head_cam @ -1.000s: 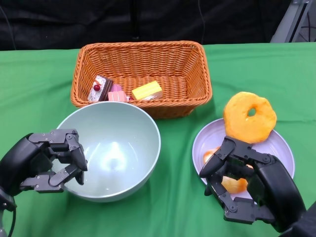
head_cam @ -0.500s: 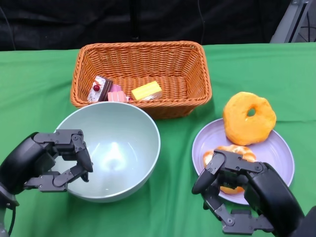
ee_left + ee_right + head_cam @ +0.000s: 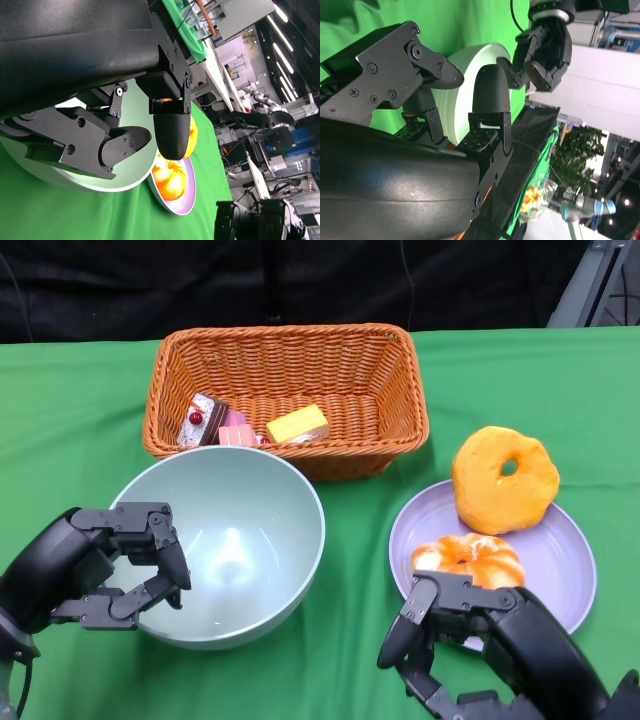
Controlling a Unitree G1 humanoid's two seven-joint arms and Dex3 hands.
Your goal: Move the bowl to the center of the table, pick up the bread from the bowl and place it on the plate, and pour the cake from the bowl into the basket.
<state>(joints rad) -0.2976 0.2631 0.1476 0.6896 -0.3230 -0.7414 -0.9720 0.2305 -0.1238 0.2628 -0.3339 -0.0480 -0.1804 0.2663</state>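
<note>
Here, a wicker basket (image 3: 290,390) holding cake pieces (image 3: 255,426); nearer, pale green bowl (image 3: 240,540), left hand (image 3: 95,570) hovering over its near-left rim; purple plate (image 3: 555,550) bearing ring bread (image 3: 505,478) and bun (image 3: 468,558); right hand (image 3: 480,645) half-curled, holding nothing.

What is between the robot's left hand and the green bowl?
Nothing visible. The left hand is right at the bowl's near rim, its fingers curled over the edge, with only green cloth around it. The bowl looks empty.
</note>
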